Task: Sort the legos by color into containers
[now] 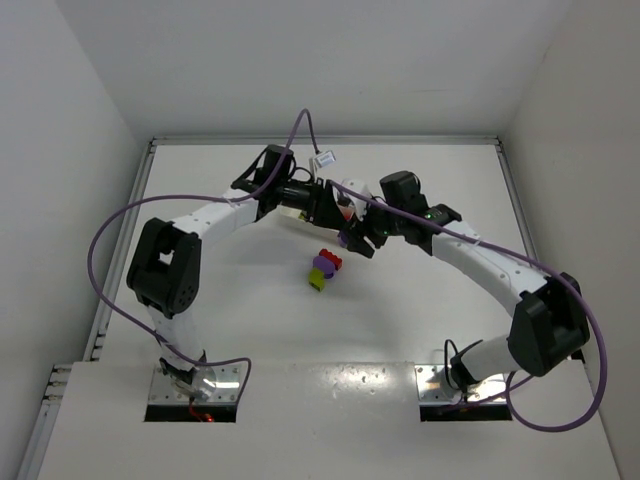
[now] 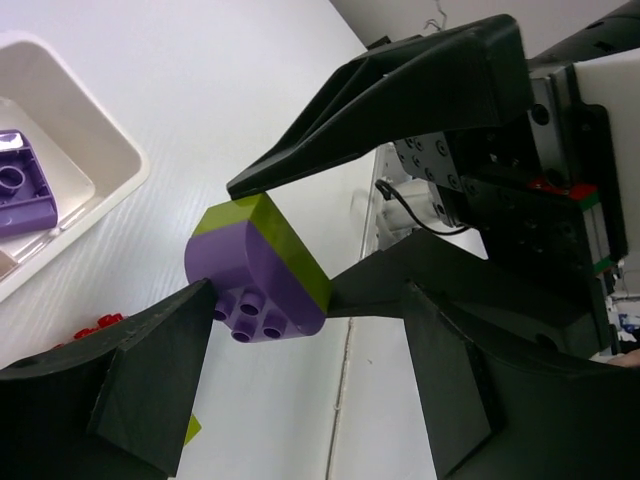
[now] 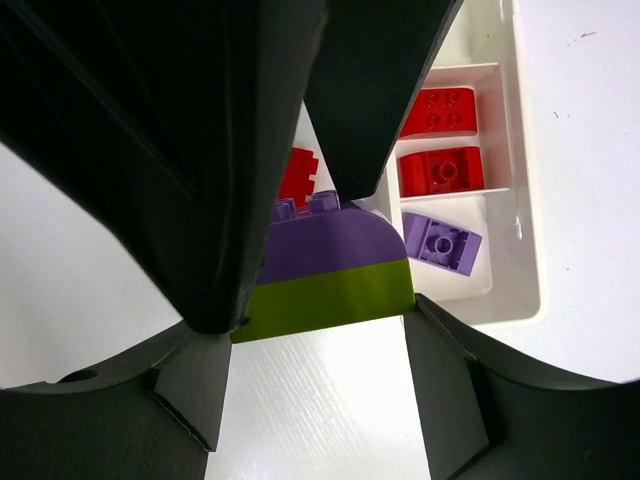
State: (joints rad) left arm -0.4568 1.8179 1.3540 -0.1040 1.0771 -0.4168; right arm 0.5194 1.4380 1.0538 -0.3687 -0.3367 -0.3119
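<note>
A purple brick (image 2: 255,285) stacked on a yellow-green brick (image 2: 290,245) hangs above the table between both grippers. My right gripper (image 3: 322,315) is shut on the yellow-green brick (image 3: 330,295) across its ends. My left gripper (image 2: 310,295) closes on the pair: one finger (image 2: 150,370) touches the purple studs, the other sits by the right gripper's finger. In the top view the grippers meet left (image 1: 325,205) to right (image 1: 352,238). The white tray (image 3: 525,200) holds two red bricks (image 3: 440,170) and a purple brick (image 3: 442,243) in the adjoining compartment.
Loose red (image 1: 331,260), purple (image 1: 322,266) and yellow-green (image 1: 317,281) bricks lie together on the table in front of the grippers. The tray (image 2: 90,170) is mostly hidden under the arms in the top view. Purple cables loop beside both arms.
</note>
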